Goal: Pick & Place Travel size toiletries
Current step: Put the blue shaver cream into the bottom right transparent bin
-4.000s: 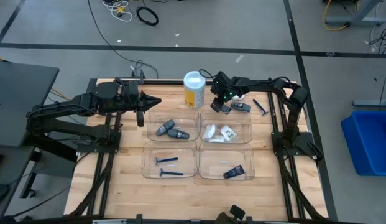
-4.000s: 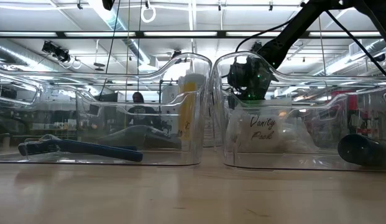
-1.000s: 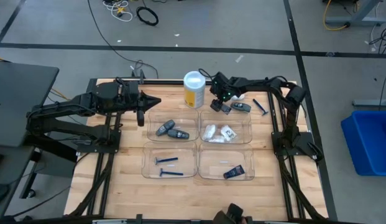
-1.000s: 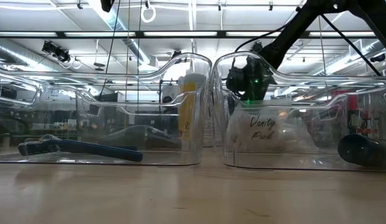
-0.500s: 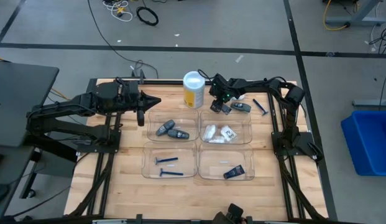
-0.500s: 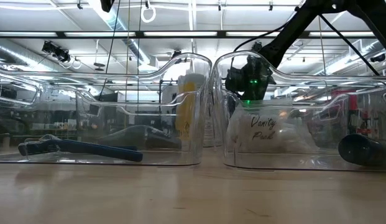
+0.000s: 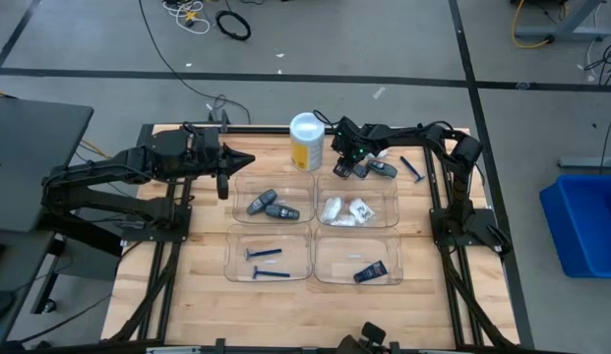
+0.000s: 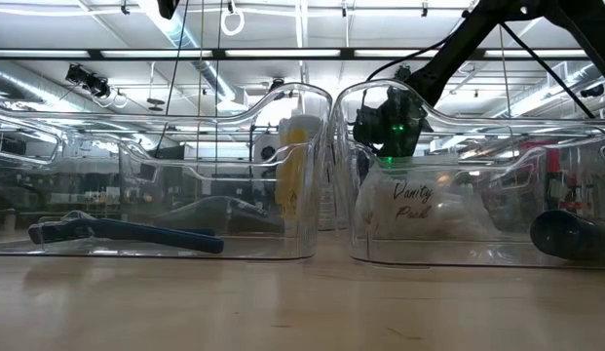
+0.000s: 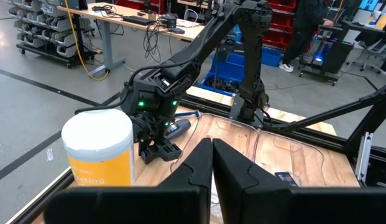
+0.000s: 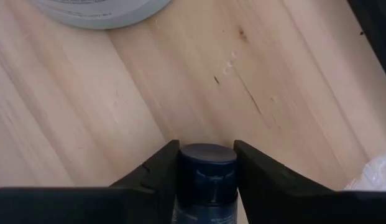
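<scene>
At upper centre of the high view, the right gripper (image 7: 348, 166) is set low over the bare table beside the yellow canister (image 7: 306, 142). In its wrist view a dark blue tube (image 10: 207, 175) is bracketed by both fingers (image 10: 160, 171), which lie against its sides (apparently a grip being taken for lifting). The left gripper (image 9: 211, 163) is parked at upper left, pressed closed and empty, clear of the trays (image 7: 274, 201).

A yellow canister (image 7: 306, 144) with a white lid stands beside 4 clear trays (image 7: 270, 254) on the wooden table (image 7: 202, 295).
</scene>
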You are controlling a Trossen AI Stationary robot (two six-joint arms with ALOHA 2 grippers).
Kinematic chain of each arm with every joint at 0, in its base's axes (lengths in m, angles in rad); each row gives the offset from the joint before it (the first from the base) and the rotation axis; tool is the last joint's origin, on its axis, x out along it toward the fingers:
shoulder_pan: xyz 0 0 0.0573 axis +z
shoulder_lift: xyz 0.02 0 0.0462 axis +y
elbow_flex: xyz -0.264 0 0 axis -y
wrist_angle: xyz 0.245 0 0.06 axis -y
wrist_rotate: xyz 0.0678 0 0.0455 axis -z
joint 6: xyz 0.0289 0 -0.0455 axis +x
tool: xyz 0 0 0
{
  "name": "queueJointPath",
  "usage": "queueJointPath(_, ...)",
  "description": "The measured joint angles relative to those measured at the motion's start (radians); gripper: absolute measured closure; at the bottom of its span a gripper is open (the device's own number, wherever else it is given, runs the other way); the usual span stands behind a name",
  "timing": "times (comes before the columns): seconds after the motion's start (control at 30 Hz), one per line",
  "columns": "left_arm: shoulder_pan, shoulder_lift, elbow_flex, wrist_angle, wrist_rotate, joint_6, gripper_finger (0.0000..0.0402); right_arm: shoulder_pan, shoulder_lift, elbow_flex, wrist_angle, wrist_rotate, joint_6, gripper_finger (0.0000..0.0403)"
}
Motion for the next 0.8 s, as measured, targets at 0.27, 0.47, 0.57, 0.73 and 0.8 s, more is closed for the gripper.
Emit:
queueJointPath(0.27,0.0,0.0,0.0,0.0,0.0,0.0,0.0396,0.0,0.0,0.0,-0.007,0.0,0.0,0.0256)
queueJointPath(0.47,0.0,0.0,0.0,0.0,0.0,0.0,0.0385,0.0,0.0,0.0,-0.007,0.0,0.0,0.026)
queueJointPath(0.57,0.0,0.0,0.0,0.0,0.0,0.0,0.0381,0.0,0.0,0.0,-0.008,0.0,-0.003,0.0254)
queueJointPath(0.73,0.0,0.0,0.0,0.0,0.0,0.0,0.0395,0.0,-0.002,0.0,-0.015,0.0,-0.004,0.0267)
queueJointPath(0.8,0.0,0.0,0.0,0.0,0.0,0.0,0.0396,0.0,-0.01,-0.001,-0.03,0.001,-0.005,0.027)
